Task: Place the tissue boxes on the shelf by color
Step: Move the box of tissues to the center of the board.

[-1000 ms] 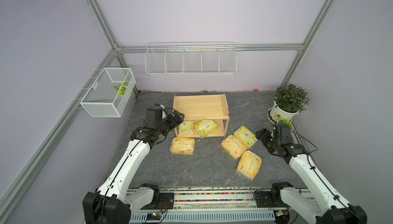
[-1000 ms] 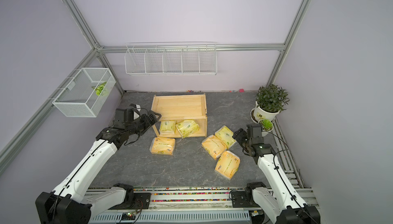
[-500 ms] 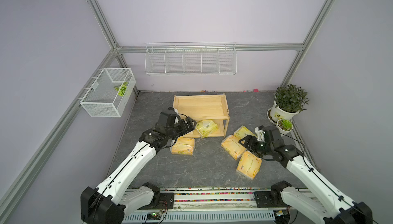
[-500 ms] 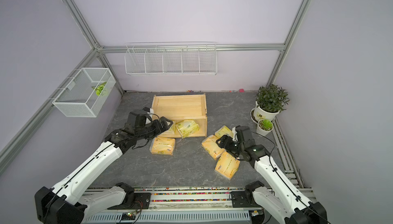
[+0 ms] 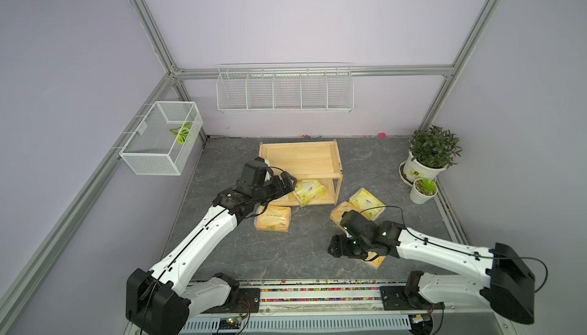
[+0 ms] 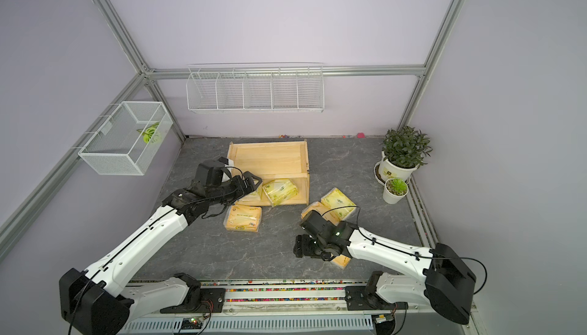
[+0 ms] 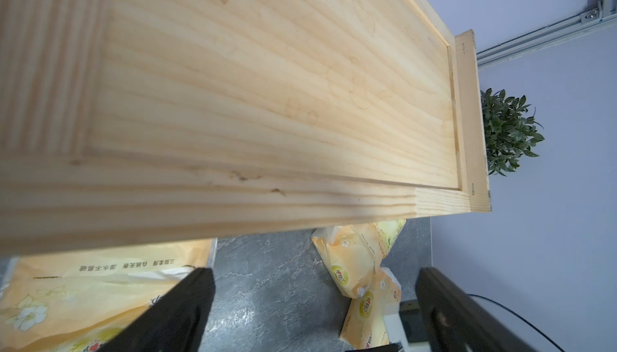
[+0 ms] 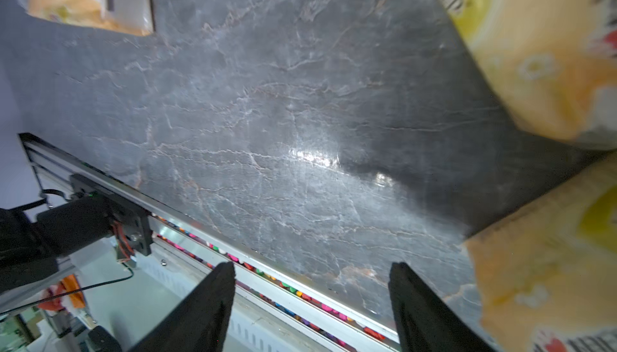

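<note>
- Tabletop (image 5: 241,254) of dark grey stone pattern fills the lower middle of both top views. Four of the six packs lie on it, so I judge that the larger part of the work is not yet done.
- Two-tier shelf (image 5: 300,158) of light natural wood stands at the centre of the frame. Its upper board is bare, and only the lower board holds packs.
- Black left gripper (image 5: 289,182) is at the open front of the lower tier, left of centre. In the left wrist view its jaws stand apart with nothing between them, so it is released.
- Black right gripper (image 5: 333,249) hangs low over bare tabletop in the lower right part. In the right wrist view its jaws are spread and empty.
- Pale yellow-green soft plastic-wrapped tissue pack (image 5: 309,191) lies askew on the lower board. A second pale pack seems to be beside it, mostly hidden behind the left gripper.
- Third pale yellow-green pack (image 5: 367,202) lies on the tabletop right of the shelf, just beside an orange-yellow pack (image 5: 336,212) and seemingly touching it.
- Another orange-yellow pack (image 5: 273,219) lies just in front of the shelf. The last orange pack (image 5: 377,262) is mostly under the right arm.
- Work left, as I judge: one pale pack should join the lower tier, and the three orange ones probably go to the bare upper board.
</note>
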Tool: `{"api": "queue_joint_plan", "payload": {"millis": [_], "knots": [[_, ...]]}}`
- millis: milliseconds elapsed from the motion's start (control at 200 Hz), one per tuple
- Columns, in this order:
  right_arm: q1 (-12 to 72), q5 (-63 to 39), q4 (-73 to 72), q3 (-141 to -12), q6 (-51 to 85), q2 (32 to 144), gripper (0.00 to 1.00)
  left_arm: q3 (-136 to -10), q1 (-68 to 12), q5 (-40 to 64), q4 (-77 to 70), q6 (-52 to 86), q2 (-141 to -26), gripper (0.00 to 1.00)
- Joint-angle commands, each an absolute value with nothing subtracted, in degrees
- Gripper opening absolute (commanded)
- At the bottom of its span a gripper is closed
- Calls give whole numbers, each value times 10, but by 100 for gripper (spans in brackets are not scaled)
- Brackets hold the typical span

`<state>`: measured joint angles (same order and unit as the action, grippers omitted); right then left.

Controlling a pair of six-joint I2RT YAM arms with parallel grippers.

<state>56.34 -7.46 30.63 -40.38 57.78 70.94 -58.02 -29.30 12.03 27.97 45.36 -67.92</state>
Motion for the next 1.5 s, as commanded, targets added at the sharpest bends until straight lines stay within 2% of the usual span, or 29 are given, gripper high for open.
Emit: {"api": "queue_joint_plan", "payload": {"millis": [0,180,355,485,635,820,970,1105,1495], "knots": [[572,-26,317,-414,597,733,77,-599,-296,129,270,451,-684,100],[555,16,378,-410,601,740,78,-598,-297,132,268,450,-685,100],[468,14,410,-365,573,679,78,-602,-299,135,267,451,-685,100],[376,15,460,-340,527,617,78,-611,-306,135,267,451,-688,100],[229,-16,461,-310,466,568,79,-622,-318,134,268,449,-695,100],[112,-58,435,-340,416,566,79,-641,-348,115,278,435,-707,100],[37,-118,377,-380,402,597,79,-637,-378,104,266,438,-705,100],[6,-146,323,-432,403,653,79,-632,-410,92,263,439,-708,100],[-14,-171,260,-648,409,948,79,-616,-442,95,239,446,-719,100]]}}
